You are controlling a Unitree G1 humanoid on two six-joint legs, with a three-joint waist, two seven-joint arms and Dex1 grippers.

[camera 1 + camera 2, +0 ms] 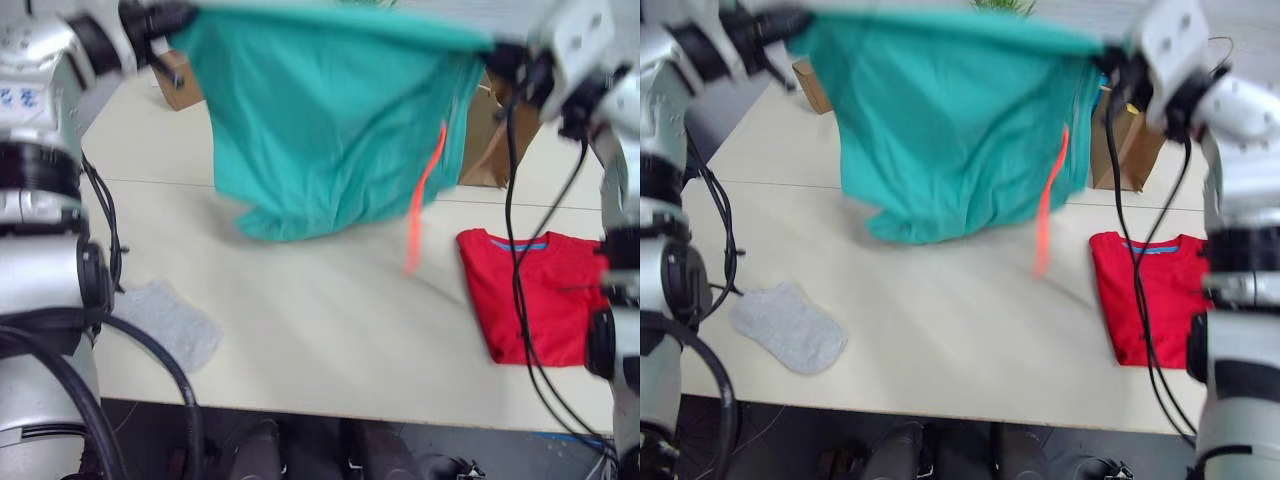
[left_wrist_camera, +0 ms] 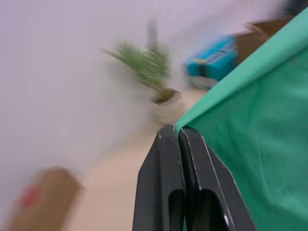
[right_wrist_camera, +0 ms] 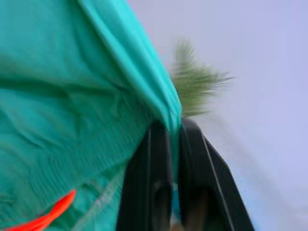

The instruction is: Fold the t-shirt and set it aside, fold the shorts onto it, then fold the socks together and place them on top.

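Left eye view shows us holding the shorts (image 1: 325, 130) up across the top of the frame, stretched along their side between our two arms. Our left gripper (image 2: 179, 132) has its jaws pressed together on the leg-hem end of the shorts, seen close in the left wrist view, and in the upper left of the left eye view that end of the fabric meets the arm. Our right gripper (image 3: 174, 126) pinches the waistband end in the same way, its jaws clamped on the teal edge in the right wrist view. The shorts hang down from their side edge, their lower edge bunched just above the desk (image 1: 330, 340) or brushing it; we cannot tell which. The orange drawstring (image 1: 422, 200) dangles from the right part of the shorts toward the desk. The t-shirt (image 1: 530, 295) lies folded flat at the right edge of the desk, collar toward the far side. One grey sock (image 1: 788, 328) lies flat at the lower left of the desk, well apart from the t-shirt. A brown cardboard box (image 1: 178, 82) sits at the far left behind the shorts, and a potted plant (image 2: 153, 72) stands in the background.
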